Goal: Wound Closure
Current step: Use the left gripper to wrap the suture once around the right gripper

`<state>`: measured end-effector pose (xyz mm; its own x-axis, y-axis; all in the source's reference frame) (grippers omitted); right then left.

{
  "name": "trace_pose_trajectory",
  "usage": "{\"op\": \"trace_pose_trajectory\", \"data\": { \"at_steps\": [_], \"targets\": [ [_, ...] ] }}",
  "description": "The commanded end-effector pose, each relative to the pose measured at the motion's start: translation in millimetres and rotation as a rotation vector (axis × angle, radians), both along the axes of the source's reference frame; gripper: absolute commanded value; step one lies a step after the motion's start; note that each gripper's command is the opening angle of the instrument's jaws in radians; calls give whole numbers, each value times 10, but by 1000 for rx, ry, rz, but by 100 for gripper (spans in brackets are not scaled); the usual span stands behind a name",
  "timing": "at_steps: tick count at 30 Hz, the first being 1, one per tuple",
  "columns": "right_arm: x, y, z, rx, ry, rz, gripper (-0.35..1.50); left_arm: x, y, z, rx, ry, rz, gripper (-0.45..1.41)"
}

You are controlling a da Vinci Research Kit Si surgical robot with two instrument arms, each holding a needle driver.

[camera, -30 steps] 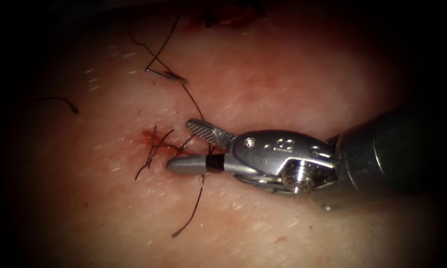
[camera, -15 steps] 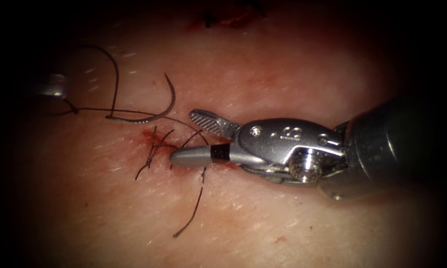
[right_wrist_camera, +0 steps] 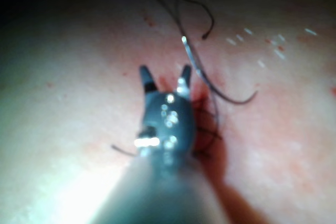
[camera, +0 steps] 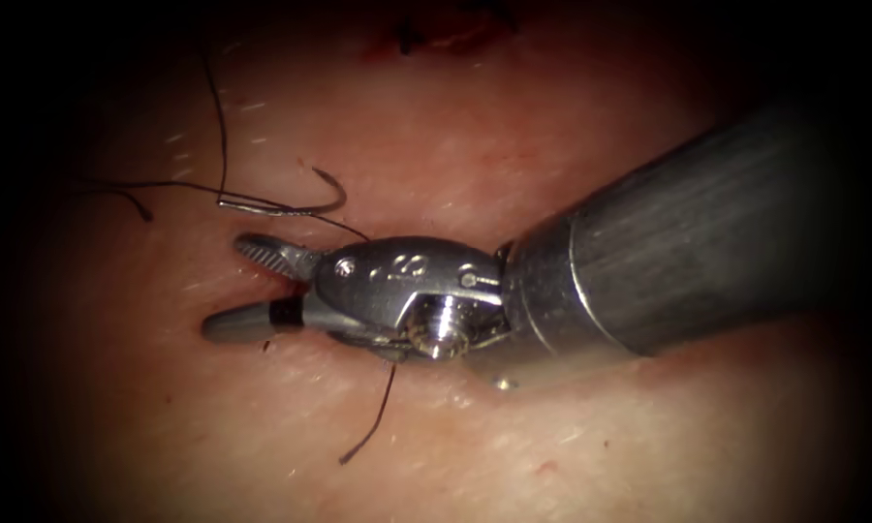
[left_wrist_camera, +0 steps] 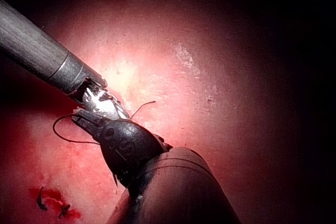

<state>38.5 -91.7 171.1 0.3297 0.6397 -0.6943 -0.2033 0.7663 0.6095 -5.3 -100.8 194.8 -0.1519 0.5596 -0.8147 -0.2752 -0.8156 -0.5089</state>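
In the endoscope view, your right tool (camera: 252, 291) is advancing leftward across the tissue (camera: 552, 455), its jaws spread and grasping nothing, now covering the knotted stitch and the red fluid it was short of a second ago. The needle (camera: 291, 205) is lying flat and free just above the upper jaw, drifting up and flattening since half a second back, thread (camera: 218, 116) trailing away. A cut thread end (camera: 370, 426) is lying below.

In the left wrist view, your left tool (left_wrist_camera: 126, 145) is sitting beside the right one; I cannot tell its jaw state.

In the right wrist view, the parted jaws are open with the stitch to the right of the tool's body, needle (right_wrist_camera: 210, 82) alongside.
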Motion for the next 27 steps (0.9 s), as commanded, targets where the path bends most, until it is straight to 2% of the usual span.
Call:
{"op": "trace_pose_trajectory", "data": {
  "at_steps": [1, 6, 11, 14, 17, 20, 24, 27],
  "targets": [
    [13, -3, -2, 5, 2, 23, 71, -11, -16, -2, 6, -5, 1, -45],
    [6, 20, -11, -12, 3, 34, 71, -9, -27, 2, 7, -8, 0, -45],
    [7, 24, -8, -47, 2, 24, 71, -10, -44, 2, 34, -27, -6, -45],
    [-3, 25, 5, -98, -17, 45, 71, -12, -70, 2, 68, -54, -52, -45],
    [-16, 34, 6, -130, -20, 93, 71, -16, -105, 12, 87, -85, -107, -45],
    [-25, 44, 4, -166, -29, 167, 71, -43, -163, 32, 129, -145, -195, -45],
    [-25, 39, -1, -169, -8, 178, 71, -65, -178, 42, 140, -159, -220, -45],
    [-34, 39, -12, -165, 20, 188, 71, -75, -181, 64, 149, -166, -234, -45]
  ]
}}
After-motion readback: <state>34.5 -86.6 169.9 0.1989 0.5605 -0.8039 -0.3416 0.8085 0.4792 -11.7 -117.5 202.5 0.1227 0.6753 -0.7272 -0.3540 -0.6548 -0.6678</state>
